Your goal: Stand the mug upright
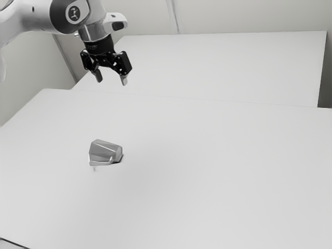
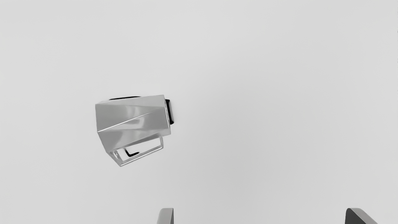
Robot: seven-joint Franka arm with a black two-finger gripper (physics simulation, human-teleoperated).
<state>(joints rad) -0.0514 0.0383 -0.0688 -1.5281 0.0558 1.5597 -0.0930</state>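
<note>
black two-finger gripper [image 1: 111, 81] is hanging above the table with its fingers spread, nothing between them. shiny grey faceted metal-looking mug [image 1: 105, 153] is just lying on its side on the white table [image 1: 207, 171], below the gripper.

A white table [image 1: 207, 181] spreads wide. Beyond its far edge lies another white surface [image 1: 218, 62], and behind that a pale wall [image 1: 142, 18] with a narrow upright seam [image 1: 173, 16].
</note>
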